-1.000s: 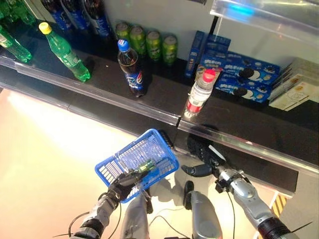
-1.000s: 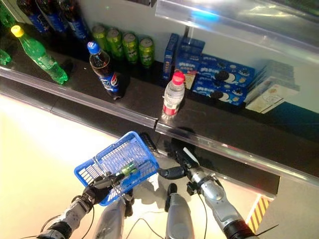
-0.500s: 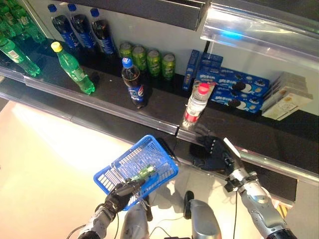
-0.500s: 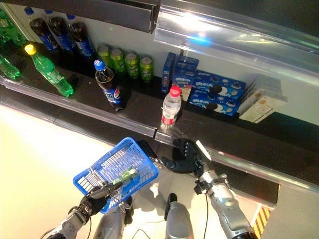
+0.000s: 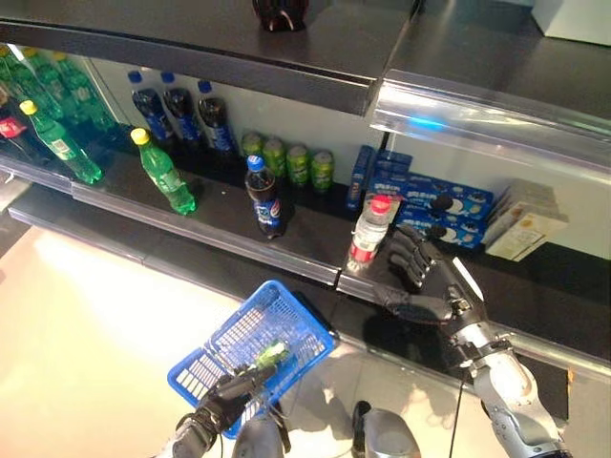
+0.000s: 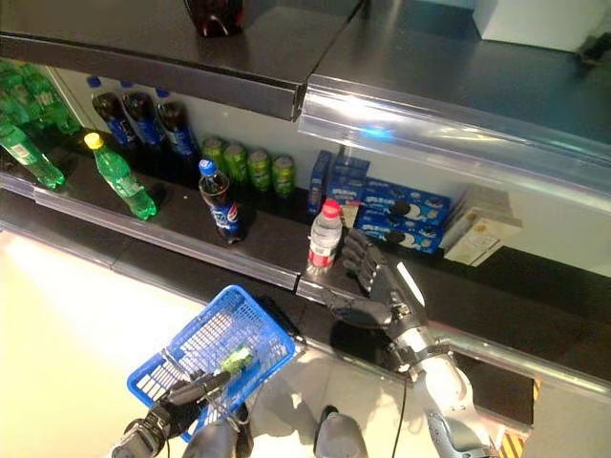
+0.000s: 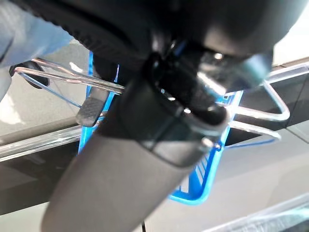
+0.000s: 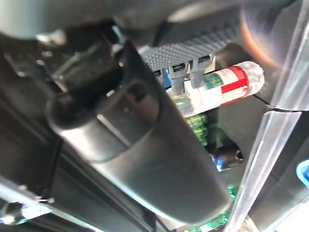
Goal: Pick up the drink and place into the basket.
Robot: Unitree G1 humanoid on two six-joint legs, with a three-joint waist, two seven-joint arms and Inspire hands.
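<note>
water bottle (image 5: pixel 368 234) unmoved; right hand (image 5: pixel 425 277) has risen beside it.

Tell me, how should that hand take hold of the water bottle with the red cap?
Probably round the middle of the body, near the label. The water bottle stands upright at the front edge of the shelf, so its sides are free. The right hand is open just beside it on the robot's right, so coming in from that side suits. The cola bottle stands well clear.
</note>
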